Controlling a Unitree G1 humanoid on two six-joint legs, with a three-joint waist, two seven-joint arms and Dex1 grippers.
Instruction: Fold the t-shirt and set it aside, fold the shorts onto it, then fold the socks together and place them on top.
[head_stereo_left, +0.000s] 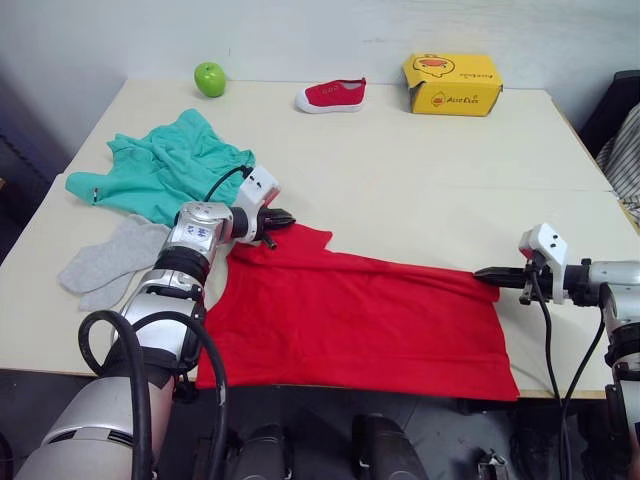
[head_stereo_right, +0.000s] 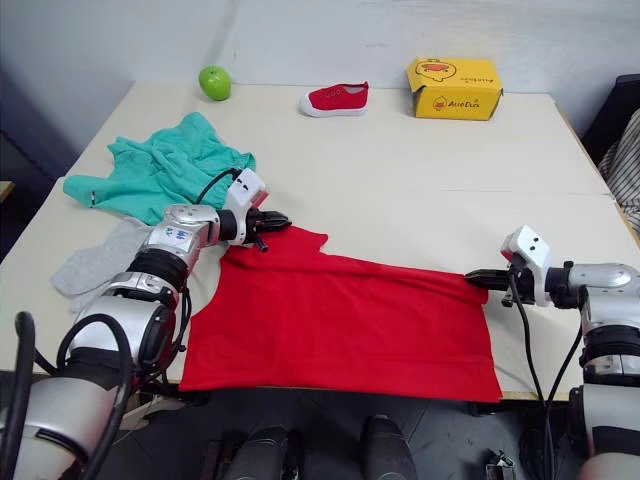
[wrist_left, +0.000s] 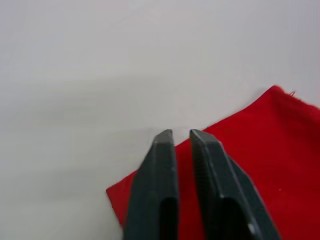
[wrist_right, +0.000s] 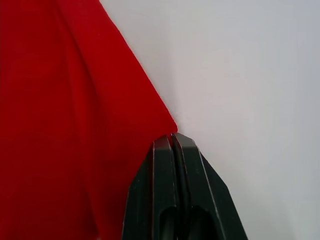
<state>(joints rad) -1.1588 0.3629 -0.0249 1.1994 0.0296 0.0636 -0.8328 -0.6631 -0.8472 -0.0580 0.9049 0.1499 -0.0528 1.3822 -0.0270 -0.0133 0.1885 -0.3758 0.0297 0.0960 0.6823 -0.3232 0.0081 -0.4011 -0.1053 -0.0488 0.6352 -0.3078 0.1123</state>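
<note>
T-shirt (head_stereo_left: 360, 320) stretches between both claws, right claw (wrist_right: 173, 137) pinching its corner, left claw (wrist_left: 181, 136) slightly spread above it.

A pale cream table (head_stereo_left: 420, 190) fills most of the head views, its top made of panels that meet at a seam running toward the right edge. Its front edge crosses the lower part of the frame, with dark floor (head_stereo_left: 440, 440) below it. Behind the table, across the top of the frame, stands a plain light grey-white wall (head_stereo_left: 300, 35). At the upper right, beside the table's far corner, sits a dark piece of furniture (head_stereo_left: 615, 105), too cropped to identify. The left edge of the frame falls into deep shadow. The light is soft and even.
</note>
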